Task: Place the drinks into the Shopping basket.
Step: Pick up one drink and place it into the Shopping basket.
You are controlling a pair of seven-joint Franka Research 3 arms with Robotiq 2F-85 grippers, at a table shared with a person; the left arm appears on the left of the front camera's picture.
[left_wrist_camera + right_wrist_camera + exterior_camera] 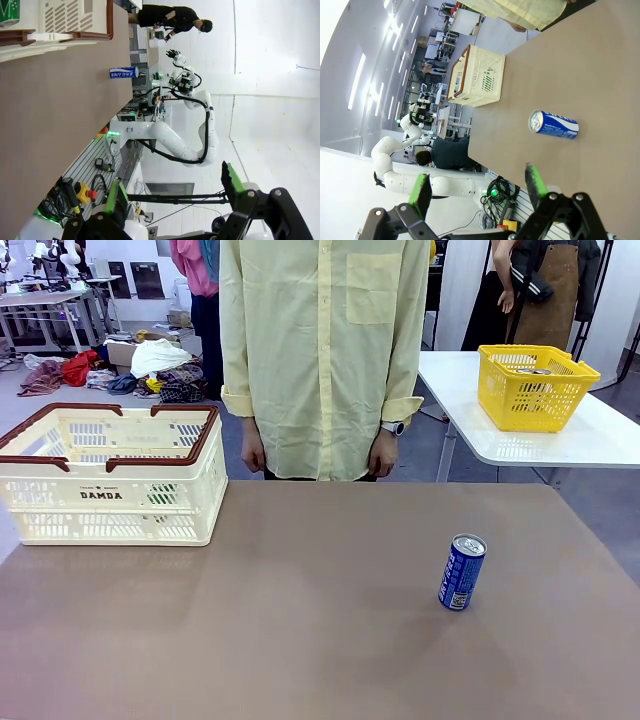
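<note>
Blue can (462,572) upright, R of basket (120,508)

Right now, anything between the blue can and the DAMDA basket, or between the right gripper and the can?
Nothing visible. Bare table lies between the blue can and the Shopping basket. The right gripper, open, faces the can with nothing between. The person stands behind the far edge.

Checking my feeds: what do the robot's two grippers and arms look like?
The left gripper and the right gripper are black angular linkages, each with two fingers carrying bright green pads. The right arm and left arm are glossy white with rounded joints; a black cable loops along the right one.
</note>
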